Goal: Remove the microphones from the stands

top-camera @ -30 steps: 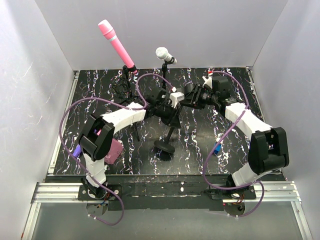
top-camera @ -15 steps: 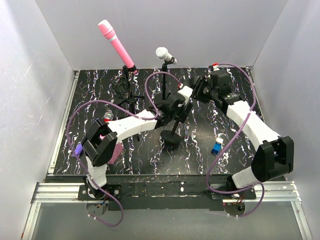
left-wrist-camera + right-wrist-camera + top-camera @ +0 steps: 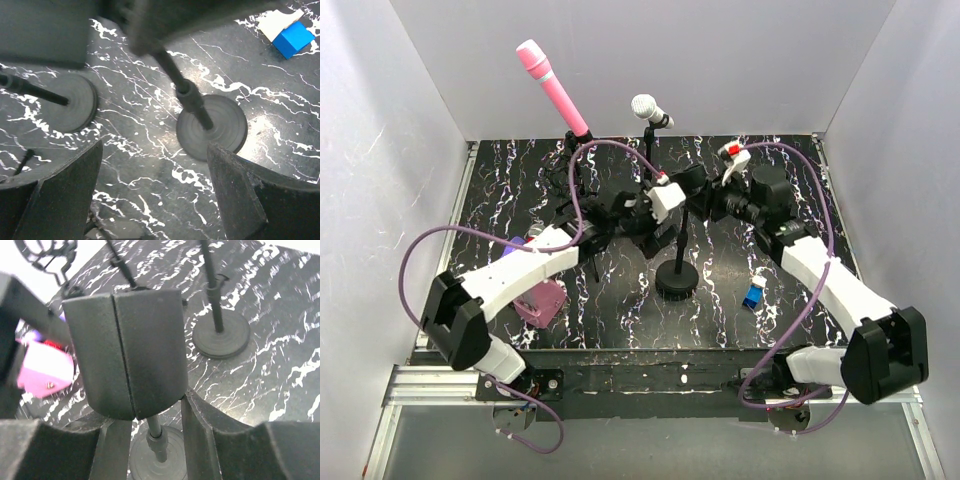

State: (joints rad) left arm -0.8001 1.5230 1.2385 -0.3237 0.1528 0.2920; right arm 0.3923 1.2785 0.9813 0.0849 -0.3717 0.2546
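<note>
My right gripper (image 3: 150, 412) squeezes the black microphone (image 3: 127, 350) on top of its stand (image 3: 155, 436). My left gripper (image 3: 155, 150) is wide open and holds nothing.

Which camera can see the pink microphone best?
The top external view. There the pink microphone shows whole and sharp, sticking up tilted at the back left, against the white wall. Neither wrist camera shows it at all.

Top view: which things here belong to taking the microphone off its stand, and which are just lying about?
In the job: dark microphone, held by the right gripper; its round-based stand; open left gripper.
Lying about: pink microphone, white microphone, blue block, pink box.
</note>
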